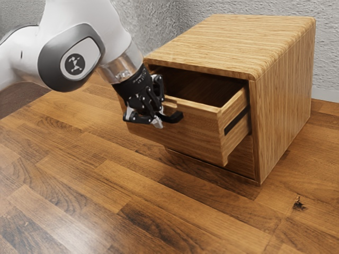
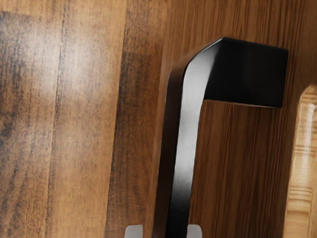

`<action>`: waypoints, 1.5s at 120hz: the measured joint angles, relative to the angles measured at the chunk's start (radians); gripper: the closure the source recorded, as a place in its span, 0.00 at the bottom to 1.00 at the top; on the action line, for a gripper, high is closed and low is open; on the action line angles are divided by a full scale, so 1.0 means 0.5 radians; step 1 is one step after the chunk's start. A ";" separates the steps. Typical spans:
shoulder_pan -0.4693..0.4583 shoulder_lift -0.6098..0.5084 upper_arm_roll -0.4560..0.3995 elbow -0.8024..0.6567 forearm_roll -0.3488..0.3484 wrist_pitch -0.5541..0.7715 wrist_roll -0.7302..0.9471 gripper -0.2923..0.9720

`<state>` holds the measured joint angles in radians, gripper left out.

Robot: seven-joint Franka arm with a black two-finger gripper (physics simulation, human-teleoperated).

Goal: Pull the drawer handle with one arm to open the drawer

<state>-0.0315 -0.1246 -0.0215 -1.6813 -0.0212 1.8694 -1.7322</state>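
A light wooden cabinet (image 1: pixel 278 90) stands on the floor with its drawer (image 1: pixel 196 138) pulled partway out toward the exterior view's left. A black bar handle (image 1: pixel 175 117) sits on the drawer front. My black gripper (image 1: pixel 153 119) is at that handle, shut on it. In the wrist view the handle (image 2: pixel 185 148) runs up from between my two pale fingertips (image 2: pixel 133 231) and bends toward the drawer front (image 2: pixel 237 173). A black rail slot shows on the drawer's side (image 1: pixel 236 120).
The wooden plank floor (image 1: pixel 106 201) spreads out in front of the cabinet. A small dark knot shows in its wood near the cabinet's front right corner. A grey rough wall (image 1: pixel 159 21) stands behind.
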 joint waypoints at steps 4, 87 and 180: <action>-0.006 -0.029 0.035 -0.032 0.002 -0.003 -0.004 0.84; 0.033 -0.347 0.023 -0.337 0.020 -0.010 -0.077 0.84; -0.006 -0.789 -0.003 -0.720 0.015 -0.037 -0.159 0.86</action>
<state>-0.0345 -0.5190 -0.0232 -2.0413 -0.0139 1.8510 -1.8116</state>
